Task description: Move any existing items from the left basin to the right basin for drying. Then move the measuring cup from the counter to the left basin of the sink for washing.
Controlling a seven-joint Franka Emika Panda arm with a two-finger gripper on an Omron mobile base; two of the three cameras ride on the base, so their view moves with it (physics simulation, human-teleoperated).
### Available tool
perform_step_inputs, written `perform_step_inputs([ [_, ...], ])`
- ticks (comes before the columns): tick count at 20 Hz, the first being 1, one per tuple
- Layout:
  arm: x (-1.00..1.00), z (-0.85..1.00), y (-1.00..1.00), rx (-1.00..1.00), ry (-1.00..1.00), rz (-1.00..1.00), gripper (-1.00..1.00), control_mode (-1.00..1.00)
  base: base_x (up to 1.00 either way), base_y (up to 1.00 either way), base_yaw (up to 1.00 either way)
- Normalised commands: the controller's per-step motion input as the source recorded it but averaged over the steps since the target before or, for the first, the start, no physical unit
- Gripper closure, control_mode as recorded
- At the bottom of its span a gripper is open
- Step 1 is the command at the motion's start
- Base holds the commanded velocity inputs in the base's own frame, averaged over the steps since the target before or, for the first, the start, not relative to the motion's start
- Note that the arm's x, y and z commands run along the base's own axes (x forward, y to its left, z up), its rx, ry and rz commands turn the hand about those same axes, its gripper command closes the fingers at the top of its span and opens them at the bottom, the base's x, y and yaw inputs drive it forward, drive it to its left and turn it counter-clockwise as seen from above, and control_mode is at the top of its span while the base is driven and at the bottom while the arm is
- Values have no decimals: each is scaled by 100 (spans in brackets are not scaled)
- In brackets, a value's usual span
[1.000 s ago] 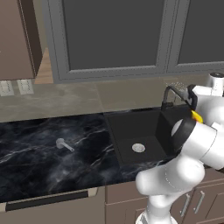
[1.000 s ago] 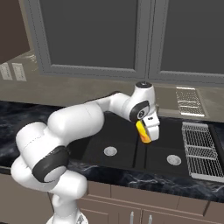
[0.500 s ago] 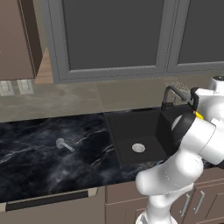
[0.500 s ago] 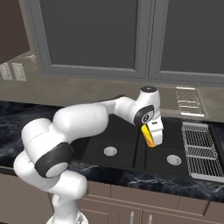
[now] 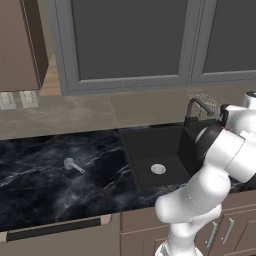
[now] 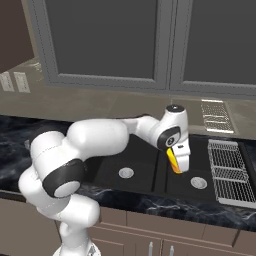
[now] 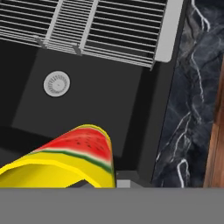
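My gripper (image 6: 179,162) is shut on the existing item (image 6: 173,161), a hollow yellow bowl with a watermelon print. It hangs just right of the divider, above the right basin (image 6: 200,155) and apart from its silver drain (image 6: 198,183). In the hand view the yellow item (image 7: 78,157) shows a red, seeded face, with the right basin's drain (image 7: 57,83) above it in the picture. The left basin (image 6: 137,160) holds only its drain (image 6: 126,173). The measuring cup (image 5: 72,165), small and pale grey with a short handle, lies on the black marble counter (image 5: 45,190) left of the sink.
A wire dish rack (image 6: 230,172) borders the right basin on its right side and appears as grey bars (image 7: 100,26) in the hand view. The dark curved faucet (image 5: 197,106) stands behind the sink's divider. Grey cabinets hang above.
The hand has carried the yellow item to the right and a little lower, from near the divider to over the right basin. The measuring cup has not moved.
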Motion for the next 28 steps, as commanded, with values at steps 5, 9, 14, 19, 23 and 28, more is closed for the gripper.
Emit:
perform_step_inputs([
  [5,0,-18,-8,1,0,-4,100,-100,0,0,0],
  [9,-1,-22,-10,1,0,-2,100,-100,0,0,0],
  [14,-1,-25,-11,1,0,-1,100,-100,0,0,0],
  [19,0,-25,-4,1,0,0,100,-100,0,0,0],
  [23,0,-23,0,1,1,0,100,-100,0,0,0],
  [28,0,-22,0,1,2,0,100,-100,0,0,0],
])
